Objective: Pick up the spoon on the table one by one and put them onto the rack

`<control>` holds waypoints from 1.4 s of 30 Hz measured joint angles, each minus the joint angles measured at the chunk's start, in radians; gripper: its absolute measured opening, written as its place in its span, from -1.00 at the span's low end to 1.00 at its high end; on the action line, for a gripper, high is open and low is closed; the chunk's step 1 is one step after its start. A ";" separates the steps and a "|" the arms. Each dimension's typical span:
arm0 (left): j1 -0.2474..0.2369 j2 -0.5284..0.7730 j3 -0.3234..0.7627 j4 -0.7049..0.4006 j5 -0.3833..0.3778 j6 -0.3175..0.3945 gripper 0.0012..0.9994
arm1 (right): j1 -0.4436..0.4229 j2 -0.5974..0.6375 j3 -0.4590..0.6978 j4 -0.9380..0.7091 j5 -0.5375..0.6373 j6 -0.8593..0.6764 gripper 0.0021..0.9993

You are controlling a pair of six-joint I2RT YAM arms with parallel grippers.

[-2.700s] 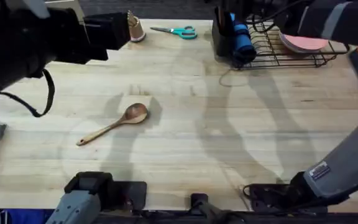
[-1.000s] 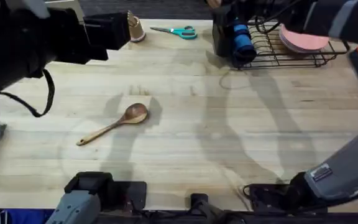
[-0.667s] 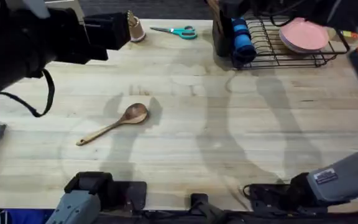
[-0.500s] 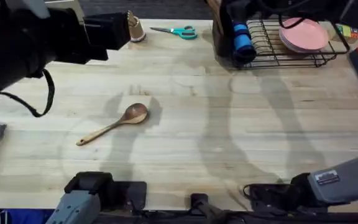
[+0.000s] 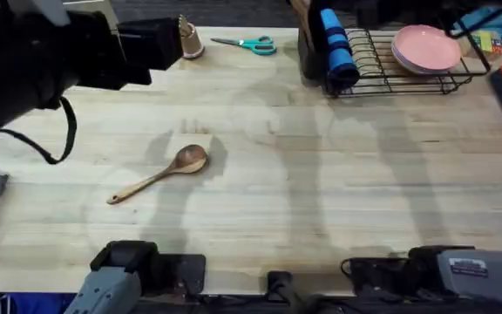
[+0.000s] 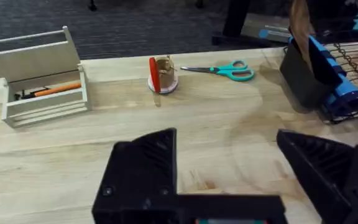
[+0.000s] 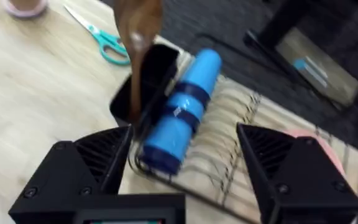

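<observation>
standing upright in the black cutlery holder point(image 7: 143, 74) at the end of the rack point(image 5: 408, 70), the darker spoon point(image 7: 138, 34) was already placed. the light tan spoon point(image 5: 159, 174) lay flat on the table point(image 5: 321, 192), well apart from the rack. the right gripper point(image 7: 185, 162) hung above the rack with fingers spread and nothing between them; the left gripper point(image 6: 229, 162) was likewise wide open and empty. the thin handle, flush with the wood, looked likely to slip from a shallow pinch, and a tilted carry could catch the rack's wires.
</observation>
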 joint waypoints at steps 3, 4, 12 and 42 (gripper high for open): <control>0.000 0.000 0.000 0.000 0.000 0.000 0.99 | 0.000 -0.043 0.000 -0.083 0.076 0.000 0.99; 0.000 0.000 0.000 0.000 0.000 0.000 0.99 | 0.000 -0.054 0.000 -0.107 0.100 0.000 0.99; 0.000 0.000 0.000 0.000 0.000 0.000 0.99 | 0.000 -0.133 0.000 -0.293 0.277 0.001 0.99; 0.000 0.000 0.000 -0.065 -0.042 0.001 0.99 | 0.000 -0.277 0.000 -0.620 0.440 0.571 0.99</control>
